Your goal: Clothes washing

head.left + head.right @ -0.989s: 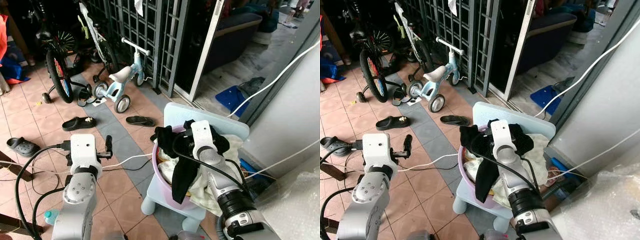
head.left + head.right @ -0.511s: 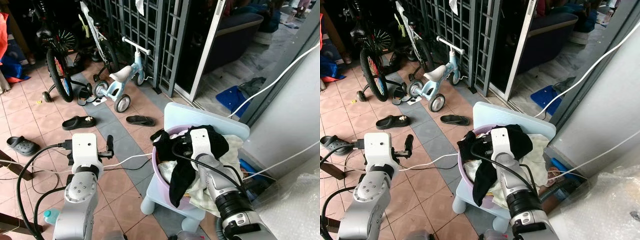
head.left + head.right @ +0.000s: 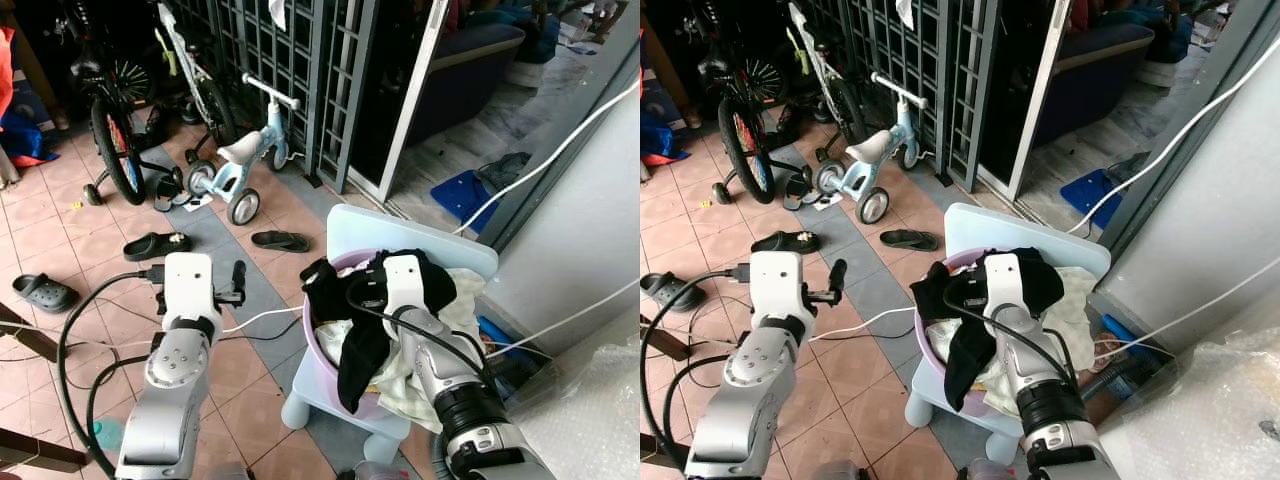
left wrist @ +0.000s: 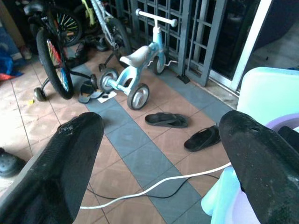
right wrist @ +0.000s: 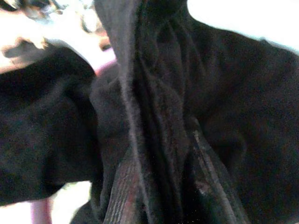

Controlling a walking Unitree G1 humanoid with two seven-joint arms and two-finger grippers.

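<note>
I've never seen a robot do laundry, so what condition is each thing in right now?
Black garment: pinched by the right gripper, draped over the tub's rim.
Purple tub: full of clothes, sitting on a pale blue stool.
Left gripper: open, holding nothing, out over the floor.

no readable text, labels or signs

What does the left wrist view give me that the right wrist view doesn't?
Left wrist alone: the left gripper with jaws open over the tiled floor, the blue balance bike, two dark sandals, a white cable and the pale blue chair.

Right wrist alone: a close look at the black garment bunched between the right gripper's jaws.

Both: a bit of the pink basin.
</note>
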